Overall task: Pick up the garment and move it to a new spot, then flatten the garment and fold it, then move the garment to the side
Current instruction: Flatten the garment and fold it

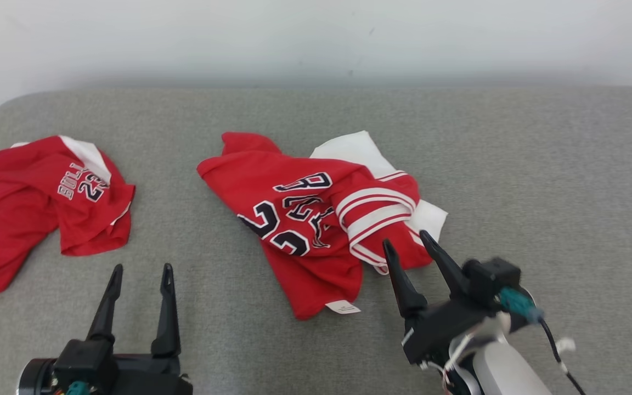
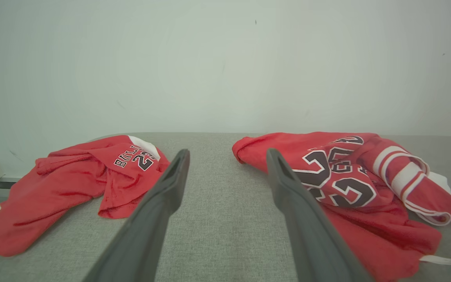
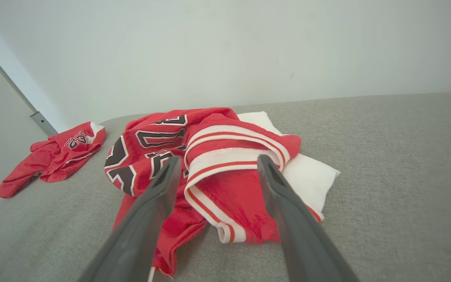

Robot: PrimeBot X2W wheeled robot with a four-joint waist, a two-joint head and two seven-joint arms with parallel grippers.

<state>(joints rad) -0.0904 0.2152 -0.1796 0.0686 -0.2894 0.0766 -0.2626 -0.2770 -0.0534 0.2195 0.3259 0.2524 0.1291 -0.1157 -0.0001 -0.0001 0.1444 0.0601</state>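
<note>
Second red jersey [image 1: 41,208] lies far left, well apart. Left hand [image 1: 142,268] released, empty, low over table [image 1: 541,164]. Target garment [image 1: 305,219] crumpled at centre. Right hand [image 1: 406,240] spread, empty, tips near its striped trim [image 1: 373,216]. Risk: pinching the trim alone lifts one layer, so the bunch drags and twists.

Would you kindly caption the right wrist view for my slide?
Right gripper, jaws open, poised before a crumpled red jersey on the grey surface.
</note>
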